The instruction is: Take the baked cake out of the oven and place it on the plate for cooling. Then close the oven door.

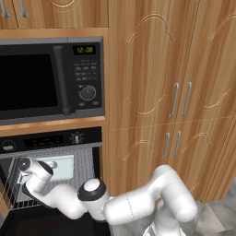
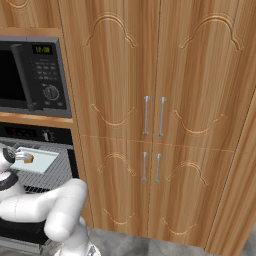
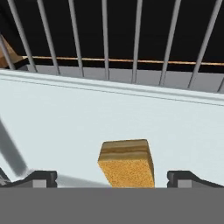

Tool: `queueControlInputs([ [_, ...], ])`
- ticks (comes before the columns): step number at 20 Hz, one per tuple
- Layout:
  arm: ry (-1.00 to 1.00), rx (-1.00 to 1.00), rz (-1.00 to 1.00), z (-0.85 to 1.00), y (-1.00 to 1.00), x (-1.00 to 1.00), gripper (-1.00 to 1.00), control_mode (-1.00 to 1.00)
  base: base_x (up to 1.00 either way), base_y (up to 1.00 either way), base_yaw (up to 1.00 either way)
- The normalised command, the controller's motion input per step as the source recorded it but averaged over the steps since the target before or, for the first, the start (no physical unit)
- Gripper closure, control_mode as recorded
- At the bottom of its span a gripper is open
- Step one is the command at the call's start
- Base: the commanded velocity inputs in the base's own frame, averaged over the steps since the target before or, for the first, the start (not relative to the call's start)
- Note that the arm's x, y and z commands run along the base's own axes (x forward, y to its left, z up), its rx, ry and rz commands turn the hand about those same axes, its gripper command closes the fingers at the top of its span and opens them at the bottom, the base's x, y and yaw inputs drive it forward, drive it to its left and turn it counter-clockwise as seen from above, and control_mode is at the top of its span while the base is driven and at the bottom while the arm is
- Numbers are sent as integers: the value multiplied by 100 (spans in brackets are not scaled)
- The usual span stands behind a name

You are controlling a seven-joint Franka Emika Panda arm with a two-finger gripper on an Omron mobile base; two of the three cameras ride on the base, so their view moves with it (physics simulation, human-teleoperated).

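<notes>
**Open gripper poised over the cake inside the oven**

In the hand view the gripper (image 3: pixel 112 178) has its jaws spread to their full width, one dark fingertip (image 3: pixel 41 177) at the lower left and the other at the lower right, with nothing clamped between them. The cake (image 3: pixel 127 162) lies in the gap between the tips, apart from both. It is a small rectangular slice: the near face is a porous golden-orange sponge, and the upper side is light tan crossed by a darker brown band. It rests on a pale, flat tray (image 3: pixel 109 113) with a raised far rim. Beyond that rim run the grey bars of the wire rack (image 3: pixel 105 39) over the dark interior.

In the left base view the white arm (image 1: pixel 69 198) reaches into the open cavity of the oven (image 1: pixel 50 138), below its strip of knobs, and the tray shows there as a pale rectangle on the rack. The oven door (image 1: pixel 50 226) hangs open below the arm. Above the oven sits the microwave (image 1: pixel 50 80); wooden cabinet doors (image 1: pixel 161 92) stand to the right.
</notes>
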Motion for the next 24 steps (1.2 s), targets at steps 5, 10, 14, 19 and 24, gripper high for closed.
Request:
queueControlInputs([
  [5,-11,0,0,-33,2,3,-100,-100,0,0,0],
  [10,-2,0,0,-39,-1,4,-100,-100,0,0,0],
  [14,0,0,0,-40,-5,0,-100,-100,0,0,0],
  [19,0,0,2,-42,-9,0,-100,-100,0,0,0],
  [24,0,0,4,-44,-12,0,-100,-100,0,0,0],
])
